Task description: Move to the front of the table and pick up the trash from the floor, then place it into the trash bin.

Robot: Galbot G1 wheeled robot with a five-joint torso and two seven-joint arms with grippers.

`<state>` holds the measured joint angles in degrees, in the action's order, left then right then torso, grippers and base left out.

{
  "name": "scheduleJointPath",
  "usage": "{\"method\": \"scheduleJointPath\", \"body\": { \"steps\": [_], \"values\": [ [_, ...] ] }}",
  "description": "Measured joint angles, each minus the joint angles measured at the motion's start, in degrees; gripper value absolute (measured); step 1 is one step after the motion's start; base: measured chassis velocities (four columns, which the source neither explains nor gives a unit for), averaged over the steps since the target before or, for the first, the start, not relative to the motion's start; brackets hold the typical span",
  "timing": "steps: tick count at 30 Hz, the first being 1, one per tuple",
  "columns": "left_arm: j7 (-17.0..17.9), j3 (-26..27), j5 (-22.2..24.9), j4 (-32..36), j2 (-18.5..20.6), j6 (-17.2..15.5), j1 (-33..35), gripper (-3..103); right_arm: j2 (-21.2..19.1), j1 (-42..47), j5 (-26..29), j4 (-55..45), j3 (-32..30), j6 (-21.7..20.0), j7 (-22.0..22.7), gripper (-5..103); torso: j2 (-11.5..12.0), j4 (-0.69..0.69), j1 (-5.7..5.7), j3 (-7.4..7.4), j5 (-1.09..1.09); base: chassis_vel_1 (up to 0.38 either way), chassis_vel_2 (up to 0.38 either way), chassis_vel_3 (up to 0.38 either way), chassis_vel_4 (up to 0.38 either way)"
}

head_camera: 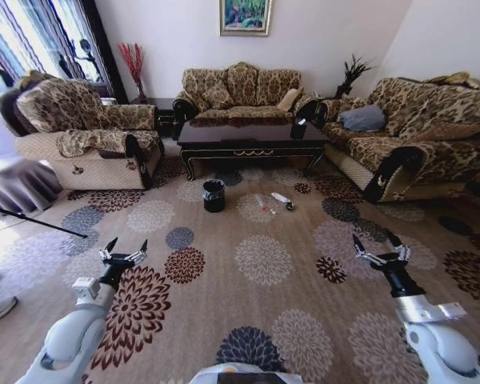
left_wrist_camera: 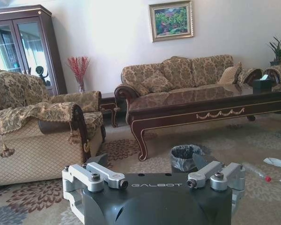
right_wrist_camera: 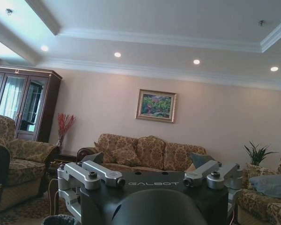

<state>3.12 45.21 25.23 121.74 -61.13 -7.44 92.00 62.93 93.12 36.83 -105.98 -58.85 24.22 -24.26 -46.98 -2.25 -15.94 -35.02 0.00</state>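
Patterned carpet (head_camera: 264,264) spreads before us to the table (head_camera: 252,138), which stands well ahead between an armchair (head_camera: 88,136) on the left and a sofa (head_camera: 408,136) on the right. Going left to right, our left gripper (head_camera: 126,250) hovers high over the carpet with its jaws spread open and empty, the bin (head_camera: 214,195) stands on the floor just before the table's left end, the bottle (head_camera: 264,205) and a white wrapper (head_camera: 281,198) lie near the bin's right side, and our right gripper (head_camera: 376,243) hovers with jaws likewise open and empty.
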Motion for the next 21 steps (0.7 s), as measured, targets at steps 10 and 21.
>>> {"method": "scheduleJointPath", "body": {
  "steps": [10,21],
  "values": [
    [0.16,-0.18,-0.36,-0.41,-0.59,-0.01,0.06,100,-0.22,0.44,0.31,0.04,-0.15,0.26,-0.31,100,2.57,0.0,1.06,1.51,0.0,0.0,0.0,0.0,0.0],
    [0.37,-0.06,-0.35,-0.21,0.26,-0.02,-0.15,100,-0.8,1.14,-3.44,2.15,0.01,-0.13,-2.53,100,5.13,0.0,2.07,3.08,0.0,0.0,0.0,0.0,0.0]
  ]
}}
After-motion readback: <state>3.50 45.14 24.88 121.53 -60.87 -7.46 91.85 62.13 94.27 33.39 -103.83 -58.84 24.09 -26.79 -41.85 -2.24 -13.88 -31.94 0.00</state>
